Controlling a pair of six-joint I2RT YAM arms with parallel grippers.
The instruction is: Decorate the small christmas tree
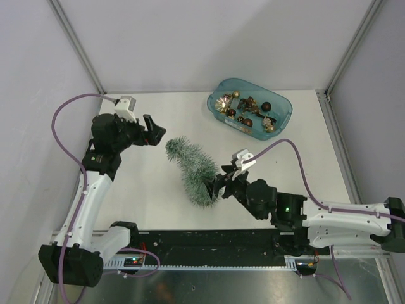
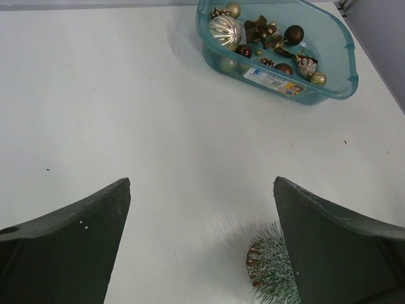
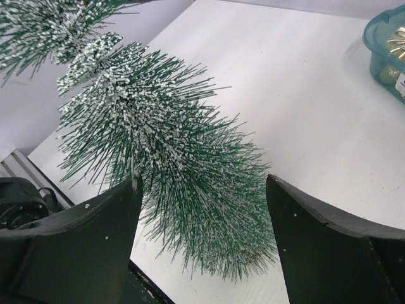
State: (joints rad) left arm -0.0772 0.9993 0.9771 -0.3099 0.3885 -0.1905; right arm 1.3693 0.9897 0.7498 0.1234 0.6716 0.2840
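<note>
The right pincer (image 3: 202,182) stands wide, its smooth dark wedge-shaped fingers (image 3: 82,240) flanking the small christmas tree (image 3: 164,145), a bristly, white-frosted green cone tilted above the matte white table (image 1: 145,183). The left pincer (image 2: 202,183) gapes wide too.

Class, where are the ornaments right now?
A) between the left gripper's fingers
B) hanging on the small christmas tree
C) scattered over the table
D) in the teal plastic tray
D: the ornaments all lie inside the teal plastic tray; the small christmas tree is bare and the left gripper is open and empty.
</note>
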